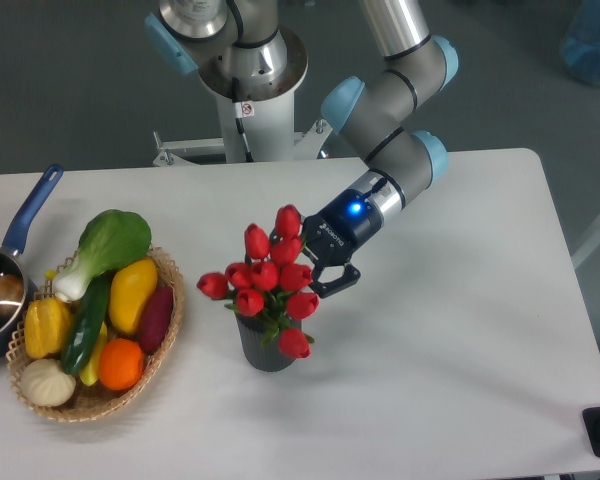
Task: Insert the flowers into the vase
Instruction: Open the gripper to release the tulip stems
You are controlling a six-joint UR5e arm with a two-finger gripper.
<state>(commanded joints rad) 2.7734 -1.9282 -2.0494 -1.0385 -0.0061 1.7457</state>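
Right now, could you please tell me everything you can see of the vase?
The vase is a small, dark grey-black cylinder with faintly ribbed sides. It stands upright on the white table, just right of the basket of vegetables and not touching it. Its mouth is hidden by the red flowers, whose green stems run down into it. The hand sits at the upper right of the bunch, apart from the vase.

Red tulips with green leaves fill a dark grey ribbed vase left of the black claw, whose wrist glows blue.
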